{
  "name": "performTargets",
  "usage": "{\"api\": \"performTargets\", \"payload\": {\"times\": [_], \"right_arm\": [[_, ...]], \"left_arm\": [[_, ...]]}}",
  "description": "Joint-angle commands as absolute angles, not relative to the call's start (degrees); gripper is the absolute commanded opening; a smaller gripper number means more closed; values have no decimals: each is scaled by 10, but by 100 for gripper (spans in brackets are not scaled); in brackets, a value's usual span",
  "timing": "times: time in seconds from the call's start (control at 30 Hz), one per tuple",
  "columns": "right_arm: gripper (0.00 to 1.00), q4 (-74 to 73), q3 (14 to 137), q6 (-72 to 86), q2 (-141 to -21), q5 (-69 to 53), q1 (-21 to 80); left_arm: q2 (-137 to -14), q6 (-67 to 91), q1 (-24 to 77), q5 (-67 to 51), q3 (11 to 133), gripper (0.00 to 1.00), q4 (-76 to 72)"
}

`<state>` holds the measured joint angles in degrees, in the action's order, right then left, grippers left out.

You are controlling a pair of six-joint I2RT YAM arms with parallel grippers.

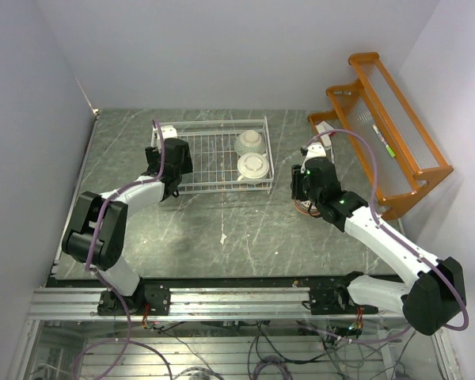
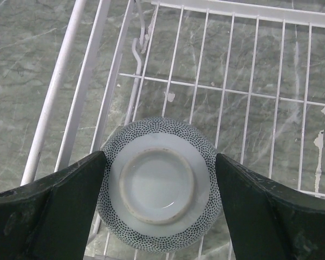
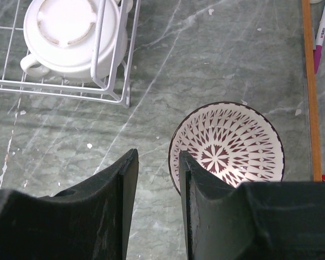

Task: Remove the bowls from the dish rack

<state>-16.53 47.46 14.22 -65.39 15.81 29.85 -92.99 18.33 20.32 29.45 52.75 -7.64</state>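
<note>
The white wire dish rack (image 1: 210,162) sits at the table's middle back. My left gripper (image 1: 169,162) is at its left end, shut on an upside-down white bowl with a dotted rim (image 2: 158,184). The left wrist view shows my left gripper (image 2: 160,156) with a finger pressed to each side of that bowl, over the rack's grid (image 2: 70,81). A grey bowl (image 1: 249,142) and a cream bowl with a small handle (image 1: 253,166) lie upside down at the rack's right end. My right gripper (image 1: 302,190) is open and empty just above the left rim of a red-and-white bowl (image 3: 227,146), which stands upright on the table.
An orange wooden shelf rack (image 1: 388,134) stands at the back right, close behind the red-and-white bowl; a pen (image 3: 322,32) lies on it. The cream handled bowl (image 3: 70,38) is left of my right gripper (image 3: 157,154). Walls close in left and back.
</note>
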Motion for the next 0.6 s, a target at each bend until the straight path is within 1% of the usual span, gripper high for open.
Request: {"api": "performTargets", "payload": {"times": [0.0,0.17,0.3,0.43,0.57], "right_arm": [[36,-157,474,138,-645,160,297],[36,-157,474,138,-648,161,297],[36,-156,474,137,-649,160,297],[36,-156,476,137,-651,158,297],[36,-155,476,137,-653,157,297]], "left_arm": [[-942,192,197,275,526,91,-86],[-943,201,197,261,519,81,-89],[-939,203,198,265,516,69,-84],[-927,208,198,247,510,72,-86],[-917,214,201,237,503,67,-87]]}}
